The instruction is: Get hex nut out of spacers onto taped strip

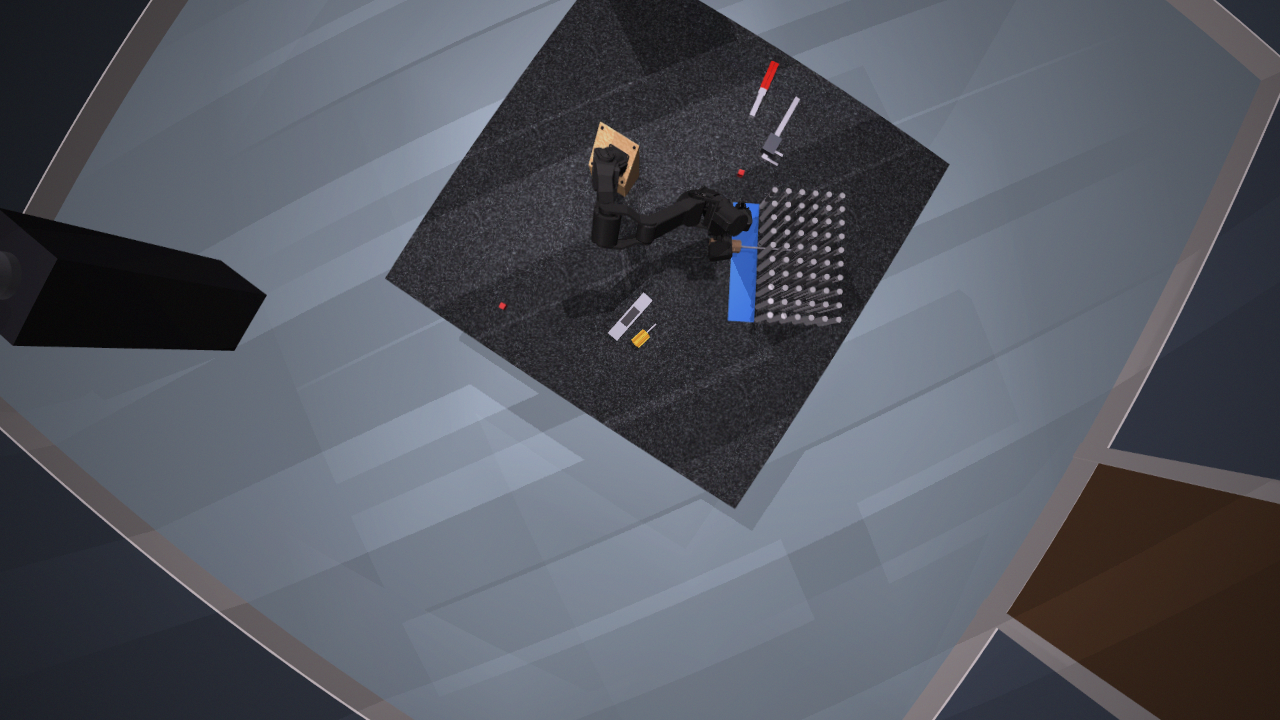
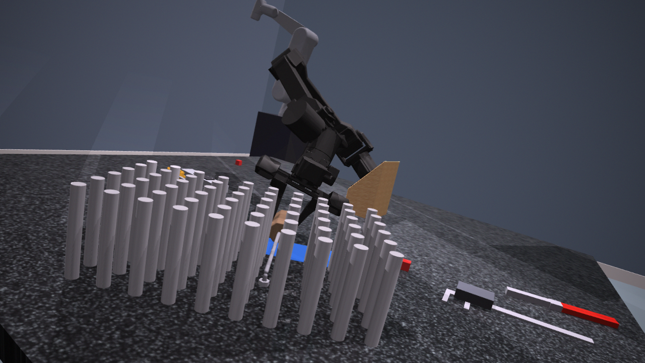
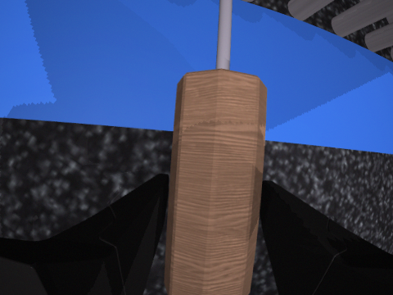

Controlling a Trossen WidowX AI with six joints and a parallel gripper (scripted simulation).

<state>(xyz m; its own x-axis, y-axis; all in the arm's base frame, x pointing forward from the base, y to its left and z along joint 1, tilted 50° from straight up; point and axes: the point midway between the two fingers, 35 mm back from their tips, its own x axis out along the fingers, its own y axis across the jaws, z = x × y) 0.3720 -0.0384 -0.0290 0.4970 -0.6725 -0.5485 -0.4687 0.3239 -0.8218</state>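
My gripper (image 1: 726, 247) (image 2: 291, 211) (image 3: 214, 187) is shut on the wooden handle (image 2: 278, 224) (image 3: 217, 229) of a thin-rod tool, over the near side of the blue taped strip (image 1: 742, 295) (image 3: 102, 74). The rod (image 2: 271, 257) (image 3: 223, 37) reaches down into a lane of the spacer field. The small pale hex nut (image 2: 263, 282) lies on the table between spacers in the exterior view, at the rod's lower end; whether the tip is hooked in it I cannot tell. The spacers (image 1: 797, 317) (image 2: 175, 257) (image 3: 362, 18) stand upright. The nut is not visible in the wrist view.
A dark-headed tool (image 1: 772, 143) (image 2: 474, 295) and a red-handled tool (image 1: 768, 74) (image 2: 588, 314) lie beside the field. A grey bar (image 1: 617, 332) and a yellow-handled tool (image 1: 640, 338) lie on the other side. A red cube (image 1: 741, 171) (image 2: 406, 264) sits near the strip's end. A wooden block (image 2: 376, 191) stands behind.
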